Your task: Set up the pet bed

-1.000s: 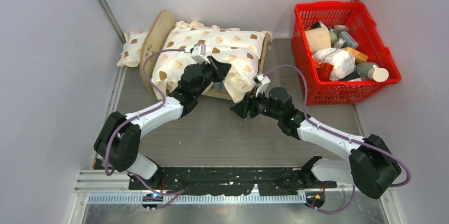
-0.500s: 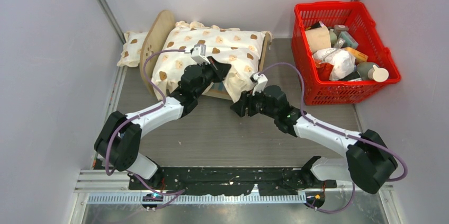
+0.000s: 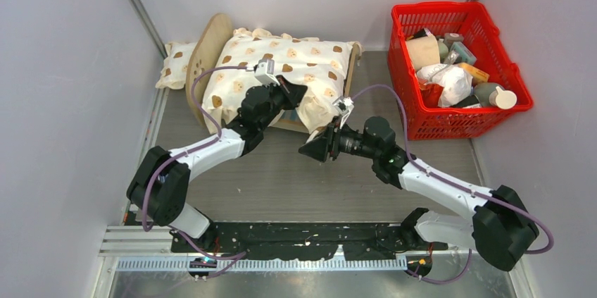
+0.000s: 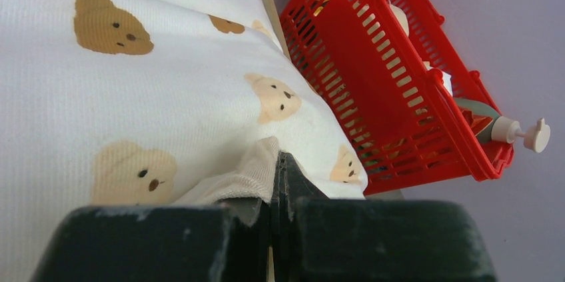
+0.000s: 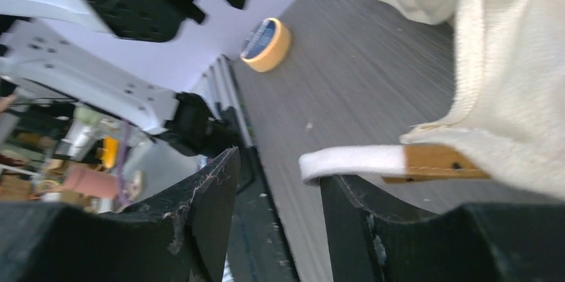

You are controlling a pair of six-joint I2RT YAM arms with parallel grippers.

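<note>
The pet bed (image 3: 209,48) stands at the back with its arched wooden headboard on the left. The bear-print cushion (image 3: 288,62) covers it and hides most of its base. My left gripper (image 3: 294,97) is shut on the cushion's front ruffle edge (image 4: 256,169); the cushion fills the left half of the left wrist view (image 4: 133,82). My right gripper (image 3: 311,150) is open and empty, just in front of the bed's front right corner. In the right wrist view (image 5: 280,189) a wooden frame piece with a white pad (image 5: 433,162) lies against one finger (image 5: 353,222), with cushion ruffle (image 5: 513,95) above.
A small bear-print pillow (image 3: 176,62) lies behind the headboard at the left wall. A red basket (image 3: 457,65) of several items stands at the back right, also in the left wrist view (image 4: 400,75). A tape roll (image 5: 266,44) lies on the table.
My right gripper has shifted left and a little toward me and turned about its wrist. The left gripper keeps its hold on the cushion's edge and has not moved.
</note>
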